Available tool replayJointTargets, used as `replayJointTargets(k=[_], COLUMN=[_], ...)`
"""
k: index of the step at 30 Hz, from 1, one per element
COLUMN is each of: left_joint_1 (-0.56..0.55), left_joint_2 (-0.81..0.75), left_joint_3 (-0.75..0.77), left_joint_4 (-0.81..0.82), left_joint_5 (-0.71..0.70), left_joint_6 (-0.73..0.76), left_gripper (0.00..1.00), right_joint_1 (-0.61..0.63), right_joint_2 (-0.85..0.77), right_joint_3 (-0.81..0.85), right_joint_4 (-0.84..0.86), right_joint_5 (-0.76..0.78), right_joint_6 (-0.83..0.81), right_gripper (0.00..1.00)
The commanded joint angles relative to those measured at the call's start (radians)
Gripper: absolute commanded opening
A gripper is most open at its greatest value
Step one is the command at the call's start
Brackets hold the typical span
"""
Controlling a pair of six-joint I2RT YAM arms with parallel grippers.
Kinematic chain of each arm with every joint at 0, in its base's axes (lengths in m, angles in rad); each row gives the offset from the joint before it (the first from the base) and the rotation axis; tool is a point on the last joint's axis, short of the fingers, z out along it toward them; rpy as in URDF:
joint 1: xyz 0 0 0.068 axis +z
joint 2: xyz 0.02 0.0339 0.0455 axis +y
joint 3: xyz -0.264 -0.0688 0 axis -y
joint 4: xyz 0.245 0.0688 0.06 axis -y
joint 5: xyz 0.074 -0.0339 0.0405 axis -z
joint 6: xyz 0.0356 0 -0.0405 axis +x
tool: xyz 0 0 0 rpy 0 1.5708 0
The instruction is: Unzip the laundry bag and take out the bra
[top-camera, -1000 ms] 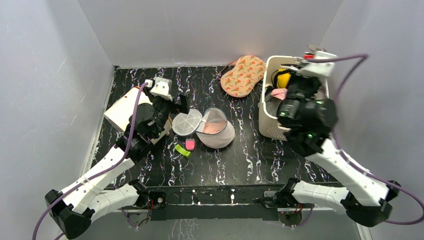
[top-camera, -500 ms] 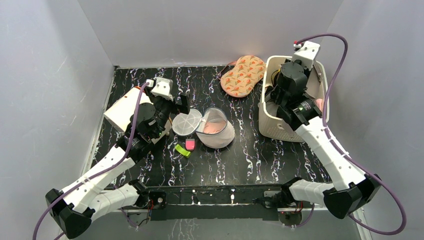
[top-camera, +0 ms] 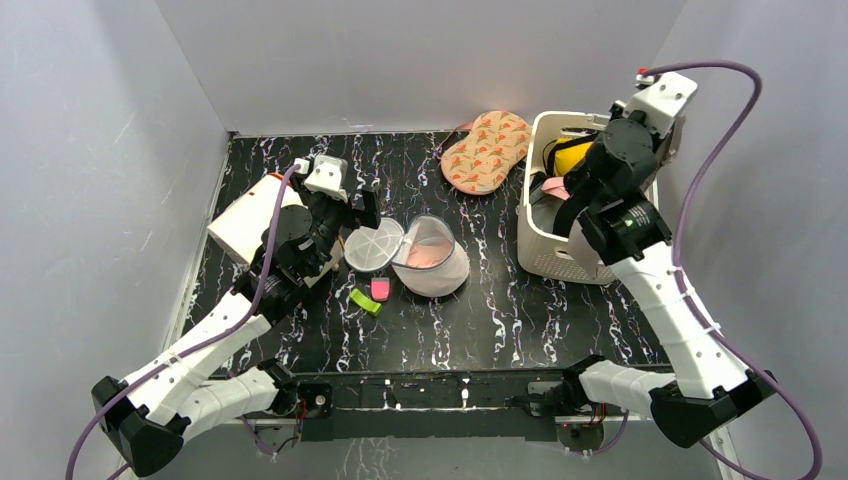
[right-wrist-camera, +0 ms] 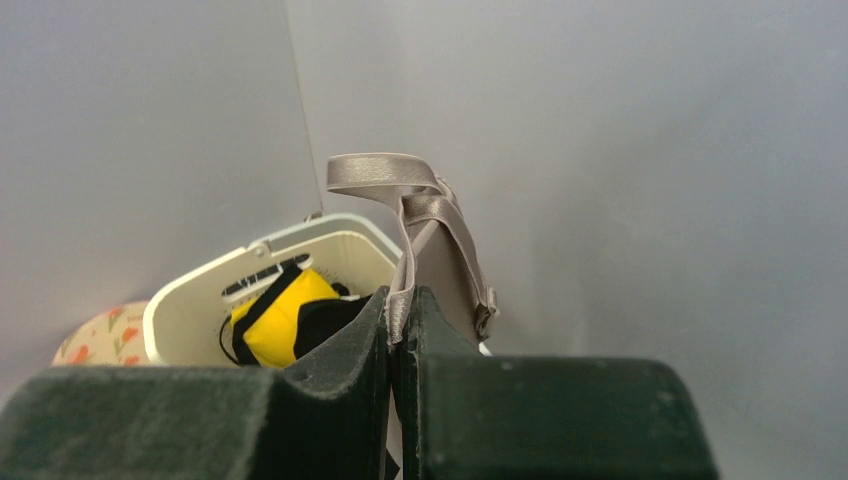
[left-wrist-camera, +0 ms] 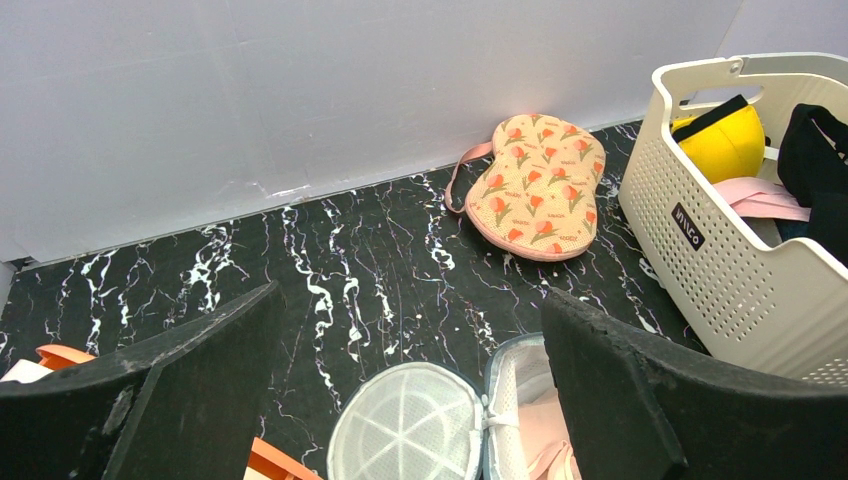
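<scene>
The laundry bag (top-camera: 440,268) lies unzipped mid-table, its round mesh lid (top-camera: 373,245) flopped open to the left, with pink fabric (top-camera: 428,255) showing inside. The bag (left-wrist-camera: 520,400) and lid (left-wrist-camera: 405,425) also show in the left wrist view. My left gripper (top-camera: 357,210) is open and empty just above and behind the lid (left-wrist-camera: 410,300). My right gripper (right-wrist-camera: 403,300) is shut on the strap of a taupe bra (right-wrist-camera: 420,215), held up over the white basket (right-wrist-camera: 200,290). Taupe fabric (top-camera: 585,240) hangs by the basket's near wall.
The white slotted basket (top-camera: 545,255) at the right holds yellow (top-camera: 568,157), black and pink clothes. A floral padded pouch (top-camera: 487,150) lies at the back. A white and orange box (top-camera: 245,220) sits at the left. A green clip (top-camera: 365,300) and a pink piece (top-camera: 380,290) lie in front of the bag.
My right arm has swung and lowered over the basket, its wrist now further right, with taupe fabric hanging below. The left arm and the bag have not moved.
</scene>
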Motion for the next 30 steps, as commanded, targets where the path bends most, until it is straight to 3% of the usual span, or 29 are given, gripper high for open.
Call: replayJointTargets(k=[1,5,15,30], left_joint_1=[0.001,0.001,0.001,0.001], left_joint_2=[-0.007,-0.006,-0.01,-0.004], left_joint_3=[0.029,0.029,0.03,0.035], left_joint_4=[0.017,0.017,0.016,0.009], left_joint_5=[0.012,0.008,0.011,0.014], left_joint_6=[-0.005,-0.004,-0.005,-0.005], left_gripper=[0.98,0.98,0.98,0.98], right_joint_1=[-0.005,-0.004,-0.038,-0.143], right_joint_2=[-0.036,-0.041,0.013,0.338], right_joint_3=[0.097,0.11,-0.101,-0.043], right_joint_4=[0.195,0.227,0.396,0.092], right_joint_5=[0.045,0.053,0.036,-0.105], right_joint_6=[-0.163,-0.205,-0.279,0.101], right_gripper=[0.0,0.0,0.01,0.02])
